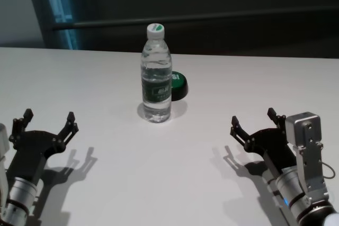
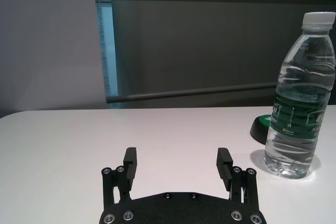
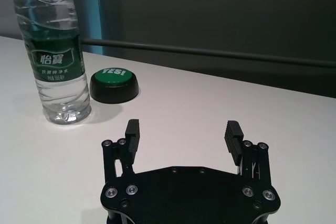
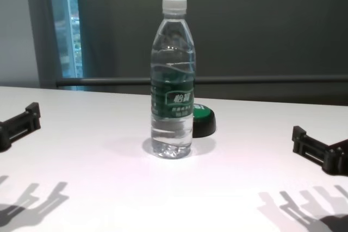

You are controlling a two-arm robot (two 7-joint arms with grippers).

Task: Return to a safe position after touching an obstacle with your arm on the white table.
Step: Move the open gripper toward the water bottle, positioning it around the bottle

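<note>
Broadly, the wide, smooth white table [image 1: 185,183] fills most of every view, and its near edge and both side edges are cut off in the head view. Behind its far edge stands a dark wall with a grey horizontal rail [image 1: 212,19], and a pale blue vertical strip [image 1: 58,3] shows at the far left.

The tall clear plastic water bottle with a white screw cap and dark green label [image 1: 156,75] stands upright near the middle of the table, well apart from both arms. White characters are printed on the label in the right wrist view; the smaller print below them is too fine to read. Just behind the bottle on the robot's right sits a round black button with a green top [image 1: 179,84], partly hidden by the bottle in the head and chest views. Whether the two touch is unclear. The right wrist view shows the word "YES!" on the green top.

The left gripper [image 1: 47,121] hovers low over the near left of the table, its black fingers [image 2: 129,162] spread wide with nothing between them. The right gripper [image 1: 254,123] sits at the near right, likewise spread and holding nothing. In the chest view only the fingertips of each gripper reach into frame. Both cast sharp shadows on the tabletop.
</note>
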